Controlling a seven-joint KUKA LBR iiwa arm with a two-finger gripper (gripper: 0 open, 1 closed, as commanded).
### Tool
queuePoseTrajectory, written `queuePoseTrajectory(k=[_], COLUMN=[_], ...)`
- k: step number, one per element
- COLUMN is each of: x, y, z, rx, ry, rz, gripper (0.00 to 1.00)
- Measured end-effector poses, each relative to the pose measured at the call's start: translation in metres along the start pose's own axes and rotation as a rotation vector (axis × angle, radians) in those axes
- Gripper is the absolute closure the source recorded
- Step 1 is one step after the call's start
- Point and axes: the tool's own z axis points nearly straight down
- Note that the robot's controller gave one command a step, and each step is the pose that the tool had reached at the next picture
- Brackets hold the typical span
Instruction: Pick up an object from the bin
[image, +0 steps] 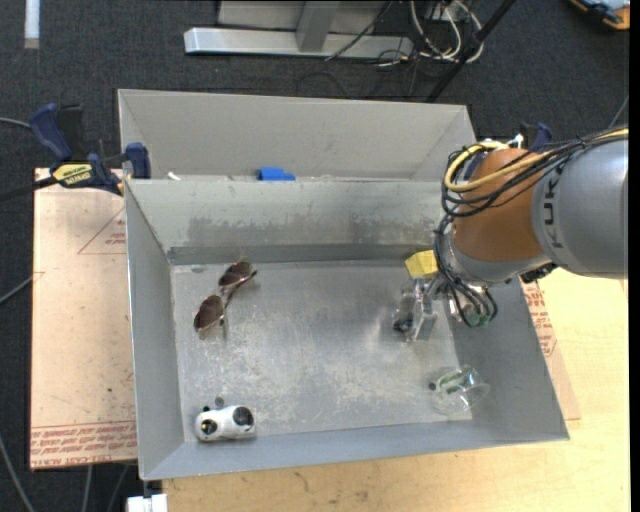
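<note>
Hanging low over the bin (150, 330), my gripper (415, 318) sits right of centre, its tips down near the grey floor. Whether my grip is spread or pinched I cannot tell; the metal parts run together with the worn floor beneath them. My arm (590, 205) comes in from the right, with an orange cover (500, 215) at the wrist and cables (470, 305) looped round it.

Nearest to me is a clear thing (455, 385), glassy with a green tint, lying toward the near right corner, near my tips but apart from them. A yellow piece (420, 263) shows just beside my wrist, at the foot of the back wall; I cannot tell whether it lies in the bin or belongs to me.

Well away on the left lie sunglasses (220, 295) with brown lenses, set slantwise on the floor. In the near left corner sits a white gadget (225, 422) with two dark round spots, close against the front wall. A blue thing (275, 174) peeps over the partition at the back.
</note>
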Motion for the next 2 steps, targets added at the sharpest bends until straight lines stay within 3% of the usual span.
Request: queuePoseTrajectory(k=[2], x=[0.0014], y=[0.0003], z=[-0.0029], rx=[-0.001], ry=[0.005], rz=[0.0], gripper=[1.0])
